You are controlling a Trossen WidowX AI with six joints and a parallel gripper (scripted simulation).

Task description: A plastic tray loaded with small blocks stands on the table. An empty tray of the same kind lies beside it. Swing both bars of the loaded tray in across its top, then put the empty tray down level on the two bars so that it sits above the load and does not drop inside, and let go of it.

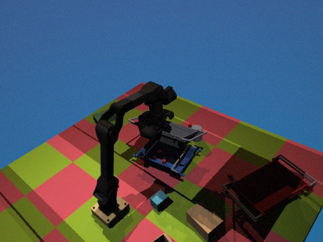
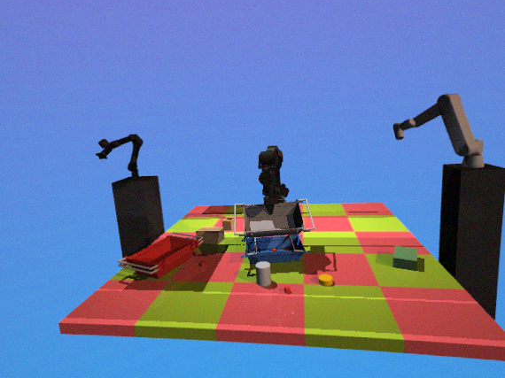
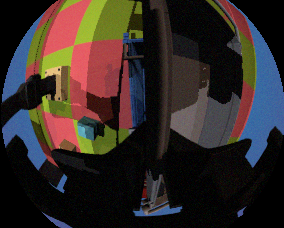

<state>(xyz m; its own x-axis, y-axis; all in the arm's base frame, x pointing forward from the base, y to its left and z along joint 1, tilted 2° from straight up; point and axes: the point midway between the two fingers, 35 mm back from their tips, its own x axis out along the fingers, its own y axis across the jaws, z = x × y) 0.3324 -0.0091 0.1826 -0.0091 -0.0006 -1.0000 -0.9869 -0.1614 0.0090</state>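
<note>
The blue tray [image 1: 187, 162] [image 2: 283, 257] stands on the table with small red blocks [image 1: 164, 161] [image 2: 274, 250] inside. Its two wire bars [image 1: 181, 158] [image 2: 298, 244] lie swung in across its top. My gripper [image 1: 162, 130] [image 2: 271, 204] [image 3: 151, 125] is shut on one long wall of the empty grey tray [image 1: 179, 129] [image 2: 266, 215] [image 3: 190, 90]. That tray hangs above the blue tray, tilted, its opening facing the exterior camera, its own bars out over its ends. The fingertips are largely hidden in the top and exterior views. Whether the trays touch cannot be told.
A red tray [image 1: 275, 199] [image 2: 168, 255] stands to one side. A grey cylinder [image 1: 197, 128] [image 2: 263, 273], a loose red block [image 1: 190, 124] [image 2: 287, 289] and a yellow disc [image 2: 325, 280] lie beyond. A teal block [image 1: 160, 200] [image 3: 87, 129] and tan block [image 1: 202, 220] [image 2: 210, 235] are nearer my base.
</note>
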